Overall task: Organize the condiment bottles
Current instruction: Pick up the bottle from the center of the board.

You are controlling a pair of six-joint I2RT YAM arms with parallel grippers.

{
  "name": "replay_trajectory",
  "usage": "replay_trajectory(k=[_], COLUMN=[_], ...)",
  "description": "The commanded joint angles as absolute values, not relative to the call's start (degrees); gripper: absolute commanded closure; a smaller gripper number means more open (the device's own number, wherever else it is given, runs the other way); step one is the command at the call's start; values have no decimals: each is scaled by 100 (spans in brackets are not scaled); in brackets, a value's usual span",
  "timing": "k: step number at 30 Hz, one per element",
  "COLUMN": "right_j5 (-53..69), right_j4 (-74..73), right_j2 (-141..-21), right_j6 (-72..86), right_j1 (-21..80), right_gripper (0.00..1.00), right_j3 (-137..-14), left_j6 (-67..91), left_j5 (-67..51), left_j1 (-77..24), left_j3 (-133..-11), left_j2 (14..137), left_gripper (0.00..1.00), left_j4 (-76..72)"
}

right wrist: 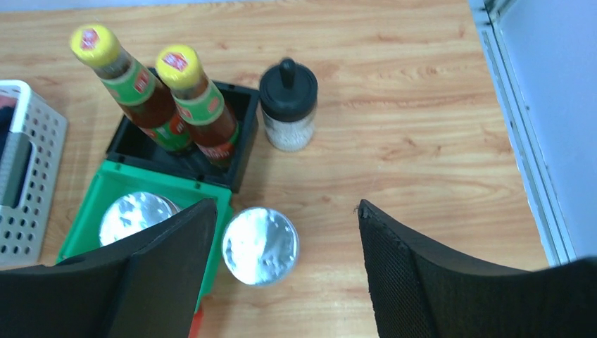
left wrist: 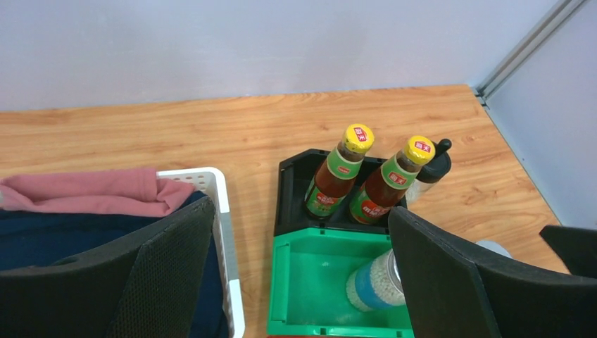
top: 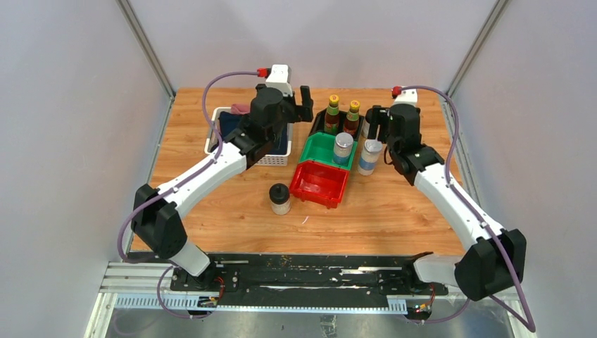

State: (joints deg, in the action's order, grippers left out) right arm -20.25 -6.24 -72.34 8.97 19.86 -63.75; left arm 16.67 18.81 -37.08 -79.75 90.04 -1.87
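Right gripper agape | black-lidded jar beside black bin, unseen overhead

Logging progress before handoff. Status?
Left gripper, right gripper open, empty. Sauce bottles in black bin, one shaker in green bin. Other shaker, near jar, far jar loose on table. Nothing in the way.

The setting is a robotics lab test cell. A wood-grain laminate tabletop is boxed in by plain pale grey wall panels joined by bare aluminium corner posts. Two white-and-black robot arms, the left arm and the right arm, are bolted to a black base plate on a slotted aluminium rail at the table's near edge. Exposed purple cables loop up to their wrists.
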Motion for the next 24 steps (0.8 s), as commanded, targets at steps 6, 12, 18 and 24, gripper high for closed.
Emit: replay_trajectory(k=[6, 12, 18, 24], right_j5=[-2822, -3049, -3367, -3493], right_j4=[-252, -216, 334, 577], right_j2=[-6233, -5649, -5212, -5249], right_j6=[912, 665, 322, 106], right_j1=[2425, 2755, 3189, 3417], right_gripper=[26, 33, 33, 33], right_j3=[-5489, -5193, -4670, -4398], left_j6=[1415, 1340, 1212, 1115], left_j5=[2633, 2724, 2832, 2909], left_j1=[-3971, -4075, -4129, -4138], left_j3=[-7261, -7162, -6988, -6774], left_j2=[8292, 8189, 8138, 8096], left_gripper=[3, 3, 3, 3], left_j4=[-722, -837, -1054, -1305])
